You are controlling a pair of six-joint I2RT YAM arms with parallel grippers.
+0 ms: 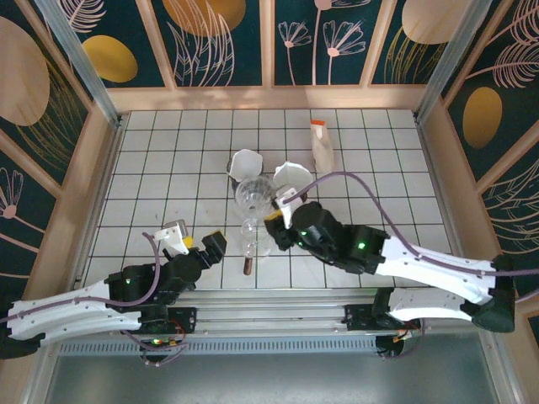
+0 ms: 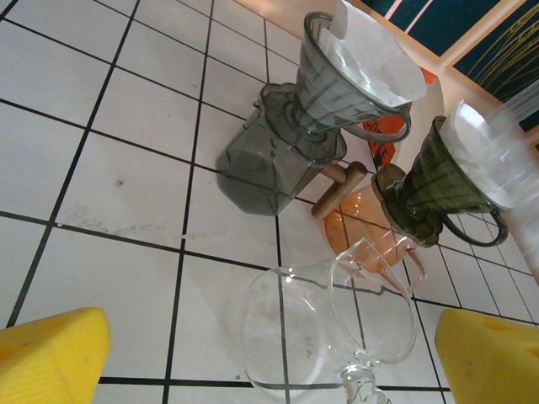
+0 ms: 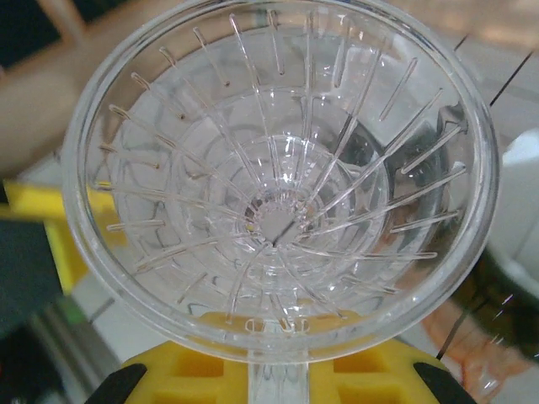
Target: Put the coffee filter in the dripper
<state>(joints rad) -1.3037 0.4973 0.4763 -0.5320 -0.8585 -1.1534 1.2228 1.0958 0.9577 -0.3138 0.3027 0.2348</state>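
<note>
Right wrist: your right gripper [image 3: 269, 383] looks clamped on the near edge of the empty clear dripper [image 3: 278, 185], while your left gripper [image 2: 269, 362] hangs with its jaws wide apart.
White paper filters [image 2: 375, 59] sit in two dark drippers [image 2: 328, 109] just behind the clear one. Expect them to be feather-light, limp and easily creased or torn. Pinch one gently by the upper edge that stands above the rim.

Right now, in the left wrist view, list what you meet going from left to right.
Yellow fingertip → grey dripper holding a white filter → green dripper, also with a white filter.
</note>
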